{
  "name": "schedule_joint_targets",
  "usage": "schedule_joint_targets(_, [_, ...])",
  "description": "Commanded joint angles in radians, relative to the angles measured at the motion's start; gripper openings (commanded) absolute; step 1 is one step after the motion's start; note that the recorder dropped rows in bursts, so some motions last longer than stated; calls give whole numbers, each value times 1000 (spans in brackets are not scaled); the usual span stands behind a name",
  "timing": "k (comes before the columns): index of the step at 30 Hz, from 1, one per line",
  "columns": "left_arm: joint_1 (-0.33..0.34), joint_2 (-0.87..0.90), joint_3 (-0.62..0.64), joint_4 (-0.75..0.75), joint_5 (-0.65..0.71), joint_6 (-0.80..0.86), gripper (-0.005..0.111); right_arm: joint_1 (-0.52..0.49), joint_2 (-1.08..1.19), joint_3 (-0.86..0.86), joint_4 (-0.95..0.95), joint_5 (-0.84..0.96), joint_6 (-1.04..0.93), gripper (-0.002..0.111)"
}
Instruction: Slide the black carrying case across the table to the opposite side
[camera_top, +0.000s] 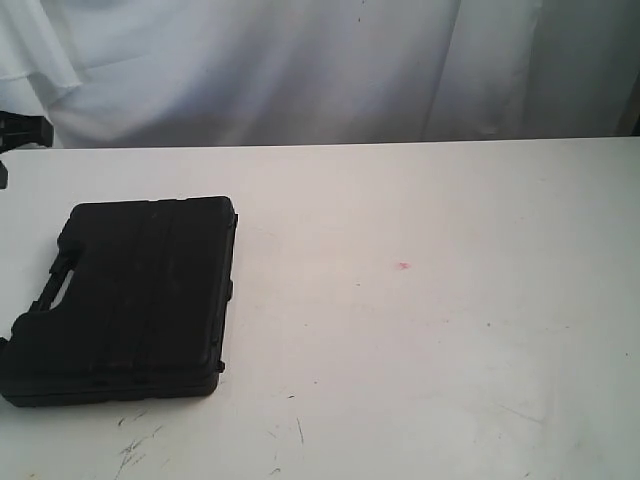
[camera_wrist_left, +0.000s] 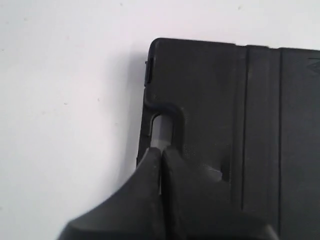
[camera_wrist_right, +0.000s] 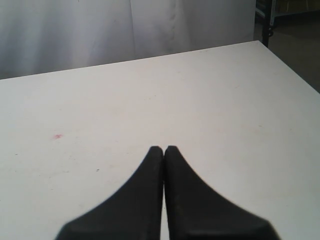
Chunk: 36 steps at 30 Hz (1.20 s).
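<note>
The black carrying case (camera_top: 135, 300) lies flat at the left of the white table (camera_top: 420, 330), its handle (camera_top: 57, 285) pointing toward the left edge. In the left wrist view my left gripper (camera_wrist_left: 161, 150) is shut, its tips over the handle slot (camera_wrist_left: 162, 127) of the case (camera_wrist_left: 240, 115). Whether the tips touch the case I cannot tell. My right gripper (camera_wrist_right: 164, 148) is shut and empty over bare table (camera_wrist_right: 150, 90), with no case in its view. Only part of my left gripper shows in the exterior view.
A tiny red speck (camera_top: 403, 266) marks the middle of the table, and dark scratches (camera_top: 135, 445) run near the front edge. White cloth (camera_top: 300, 70) hangs behind the far edge. Part of my dark left gripper juts in at the upper left. The table's corner (camera_wrist_right: 257, 42) shows by the right arm.
</note>
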<state>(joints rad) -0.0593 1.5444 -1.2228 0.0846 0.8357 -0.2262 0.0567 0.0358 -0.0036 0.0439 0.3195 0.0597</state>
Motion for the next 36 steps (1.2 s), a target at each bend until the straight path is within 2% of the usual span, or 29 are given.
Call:
schedule_joint_targets(1, [-3,-171,147,-77,-129,19,0,-8,-5,4,-10,-1,0,0])
schedule_joint_targets(3, [-3,-282,251,-152,-195,69,0,-8,-5,4,-10,-1,0,0])
schedule_joint_targets(11, [-3,-497,390,-183,-207,99,0,-8,-5,4,-10,-1,0,0])
schedule_joint_targets(20, [-3,-690,403,-179,-206,105,0,-8,-5,4,-10,-1,0,0])
schedule_joint_targets(29, [-3,-790,410,-52,-204,105,0,-8,-5,4,-10,-1,0,0])
schedule_joint_targets(32, [24,-868,487,-85,-209,105,0,-8,-5,4,-10,-1,0,0])
schedule_joint_targets(34, [59,-975,604,-104,-228,105,0,-8,-5,4,-10,-1,0,0])
schedule_joint_targets(36, [61,-1087,715,-104,-281,105,0,-8,-5,4,-10,-1,0,0])
